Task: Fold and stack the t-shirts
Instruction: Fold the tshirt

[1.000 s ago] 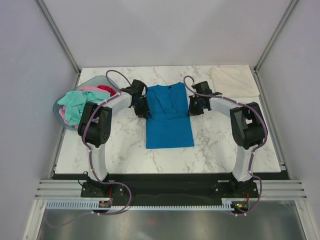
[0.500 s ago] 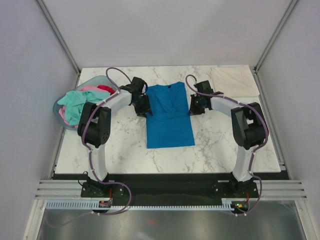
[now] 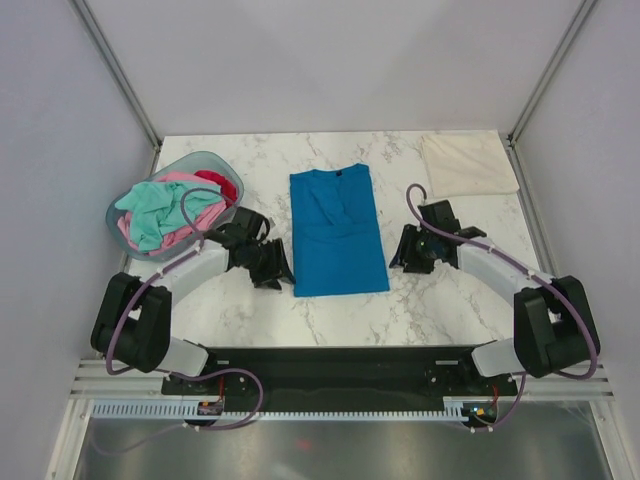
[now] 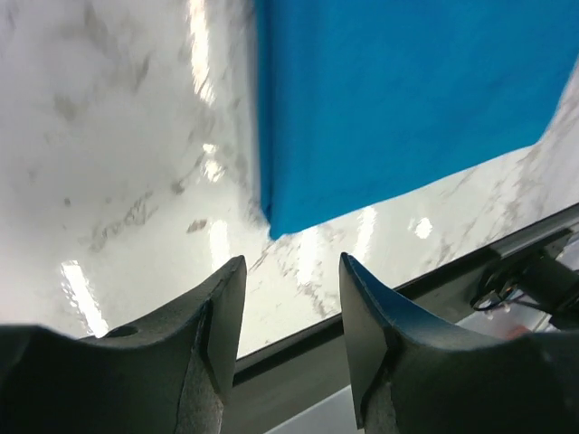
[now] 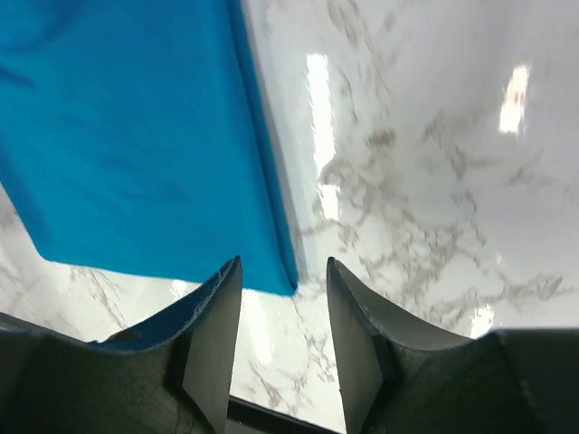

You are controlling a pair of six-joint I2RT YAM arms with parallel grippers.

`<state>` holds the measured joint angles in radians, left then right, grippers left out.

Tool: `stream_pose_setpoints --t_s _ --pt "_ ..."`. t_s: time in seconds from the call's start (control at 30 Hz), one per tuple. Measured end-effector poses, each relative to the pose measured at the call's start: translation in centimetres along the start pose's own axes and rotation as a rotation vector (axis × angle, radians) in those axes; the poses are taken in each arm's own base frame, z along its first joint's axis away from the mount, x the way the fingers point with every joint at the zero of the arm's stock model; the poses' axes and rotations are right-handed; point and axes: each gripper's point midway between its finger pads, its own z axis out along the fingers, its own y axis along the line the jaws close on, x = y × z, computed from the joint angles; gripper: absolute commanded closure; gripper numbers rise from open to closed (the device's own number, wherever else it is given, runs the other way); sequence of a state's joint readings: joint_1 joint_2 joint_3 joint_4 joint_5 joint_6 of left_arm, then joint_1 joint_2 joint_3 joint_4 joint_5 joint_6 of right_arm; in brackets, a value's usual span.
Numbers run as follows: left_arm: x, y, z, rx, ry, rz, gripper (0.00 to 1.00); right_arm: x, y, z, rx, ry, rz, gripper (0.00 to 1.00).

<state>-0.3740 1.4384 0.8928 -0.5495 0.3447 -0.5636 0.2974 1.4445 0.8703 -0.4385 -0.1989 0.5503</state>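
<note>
Marble tabletop (image 3: 440, 300) fills the mid frame. Blue shirt (image 3: 337, 235) lies flat at centre as a long narrow rectangle, collar toward the top of the frame, hem toward the bottom, sleeves apparently tucked in. Basket (image 3: 112, 215) at upper left holds a heap: mint shirt (image 3: 150, 205), pink shirt (image 3: 185, 180), red shirt (image 3: 222, 182). Cream shirt (image 3: 468, 165) lies folded at upper right, well apart from the blue one.

Left pincer (image 3: 278, 272) sits low just beside the blue shirt's lower-left corner. Right pincer (image 3: 398, 258) is near the lower-right corner, a bit further off. Both are empty with fingers apart. The left wrist view shows the gap of the left pincer (image 4: 289, 267) lined up with the blue corner just ahead, no cloth between the fingers. It's the same for the right pincer (image 5: 282, 267) in the right wrist view, with the corner point showing through the gap.

Step, as I judge it: side folds done on the blue shirt, end-to-end fold coming up.

The next move needs each pincer to slide forward onto its hem corner, pinch all layers, lift both together and carry the hem up toward the collar. Keep the two sides even so the rectangle doesn't skew. The folded shirt then goes to the cream one to stack. The basket shirts are not started.
</note>
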Motion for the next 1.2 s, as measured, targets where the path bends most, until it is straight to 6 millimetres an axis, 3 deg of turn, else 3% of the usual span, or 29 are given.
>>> stream_pose_setpoints --t_s 0.07,0.17,0.27,0.47,0.97,1.13,1.2 --pt "3.1 1.5 1.2 -0.006 0.070 -0.042 0.47 2.4 -0.9 -0.1 0.003 0.036 0.041 0.48" --pt "5.7 2.3 2.1 -0.003 0.130 -0.086 0.47 4.6 -1.4 -0.1 -0.008 0.062 0.074 0.46" --pt "6.2 1.9 2.6 0.021 0.130 -0.098 0.47 6.1 -1.3 0.1 -0.025 0.084 0.091 0.46" --pt "5.3 1.1 3.3 0.058 0.084 -0.105 0.52 8.5 -1.6 0.9 -0.050 0.105 0.159 0.47" --pt "5.3 2.0 4.6 0.036 0.083 -0.138 0.69 8.1 -1.1 1.3 -0.105 0.024 0.274 0.53" --pt "5.3 2.1 4.8 0.028 0.083 -0.145 0.83 8.0 -0.9 1.6 -0.128 0.005 0.300 0.58" --pt "5.3 2.1 4.8 0.027 0.082 -0.147 0.94 8.0 -0.8 1.7 -0.140 -0.004 0.308 0.60"
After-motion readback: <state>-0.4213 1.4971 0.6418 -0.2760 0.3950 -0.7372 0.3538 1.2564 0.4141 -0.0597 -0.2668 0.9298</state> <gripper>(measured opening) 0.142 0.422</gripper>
